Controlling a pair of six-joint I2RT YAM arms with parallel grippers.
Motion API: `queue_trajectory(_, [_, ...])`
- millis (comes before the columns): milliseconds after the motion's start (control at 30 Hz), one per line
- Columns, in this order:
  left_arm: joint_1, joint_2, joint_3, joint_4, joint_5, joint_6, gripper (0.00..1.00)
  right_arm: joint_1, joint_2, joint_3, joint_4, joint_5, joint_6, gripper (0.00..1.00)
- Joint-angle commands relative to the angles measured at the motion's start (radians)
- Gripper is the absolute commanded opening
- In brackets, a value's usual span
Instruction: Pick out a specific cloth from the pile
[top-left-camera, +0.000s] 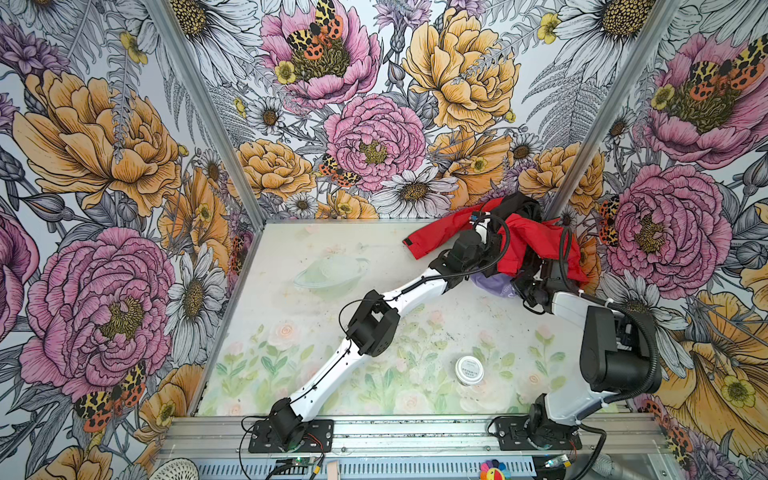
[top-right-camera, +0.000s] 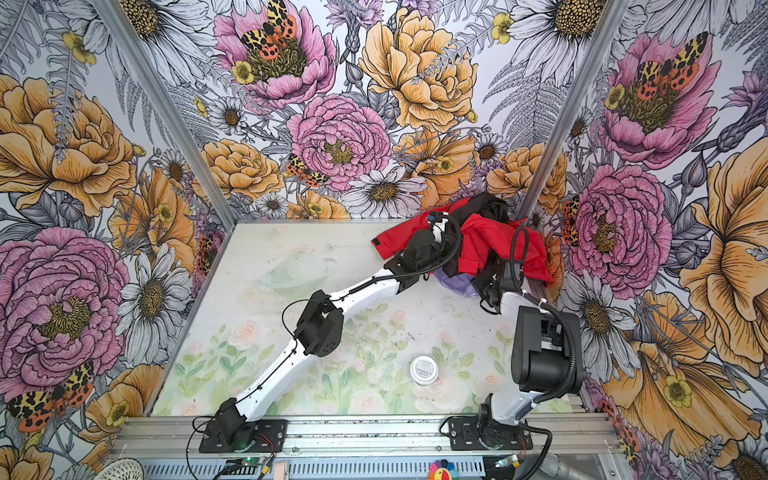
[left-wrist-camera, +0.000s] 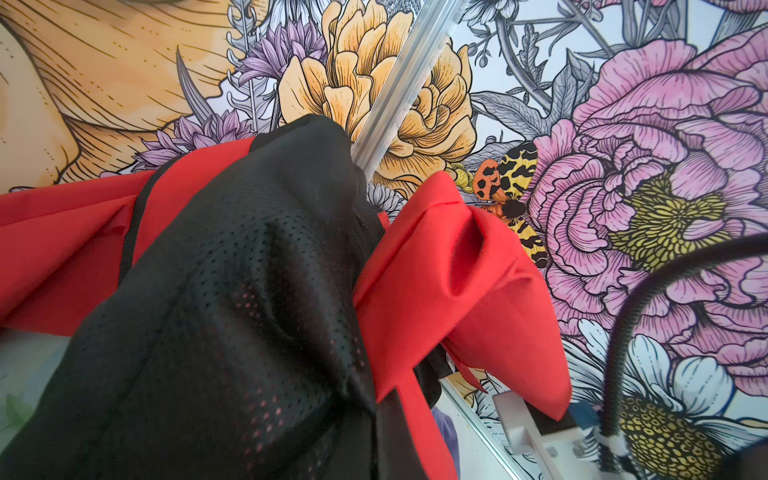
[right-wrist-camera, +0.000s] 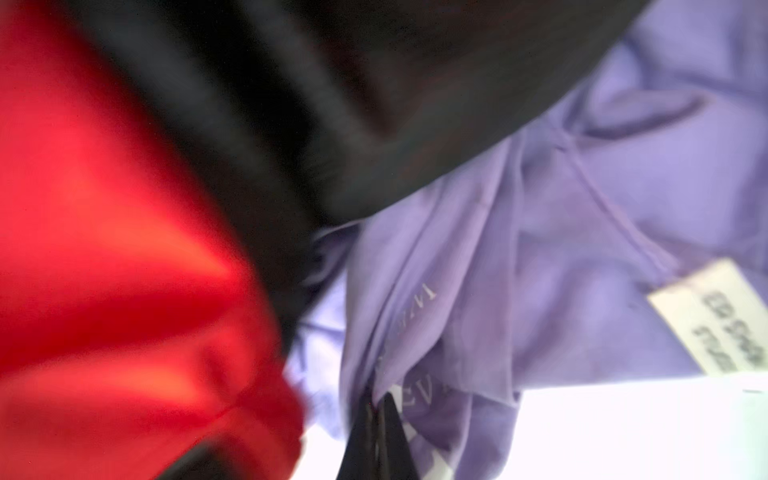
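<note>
Closed jaws on the right gripper (right-wrist-camera: 378, 432) pinch a fold of the cloth (right-wrist-camera: 582, 208). In the right wrist view the two dark fingertips (right-wrist-camera: 392, 440) meet with lavender fabric caught between them, just beside the white lettering (right-wrist-camera: 422, 397). A white label (right-wrist-camera: 712, 318) is attached to the same fabric (its print is too blurred to read).

Location of the task item: in both top views the cloth (top-left-camera: 492, 284) lies on the table (top-left-camera: 299, 332) at the near edge of the pile (top-left-camera: 536, 243), which occupies the far right corner. Only a small lavender area is exposed. The red jacket (top-left-camera: 440, 237) covers it from the far side, with one sleeve extending left across the table.

The left arm (top-left-camera: 411, 289) reaches diagonally from the near rail into the pile. The left gripper is closed but hidden: in the left wrist view the black mesh garment (left-wrist-camera: 249, 291) drapes over it, with red jacket folds on both sides (what the jaws hold, if anything, cannot be determined).

A round white-lidded jar (top-left-camera: 468, 370) stands on the table near the right arm, well apart from the pile.
</note>
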Motion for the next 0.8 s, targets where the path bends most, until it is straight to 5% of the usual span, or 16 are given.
queue_trajectory(0, [0.011, -0.072, -0.010, 0.036, -0.014, 0.019, 0.00, 0.060, -0.107, -0.016, 0.005, -0.023, 0.026, 0.00])
queue_trajectory(733, [0.034, -0.120, -0.032, 0.022, 0.012, 0.030, 0.00, 0.414, -0.281, -0.055, 0.077, 0.047, 0.192, 0.00])
queue_trajectory(767, [0.037, -0.126, -0.039, 0.022, 0.015, 0.034, 0.00, 0.417, -0.284, -0.067, 0.078, 0.054, 0.189, 0.10])
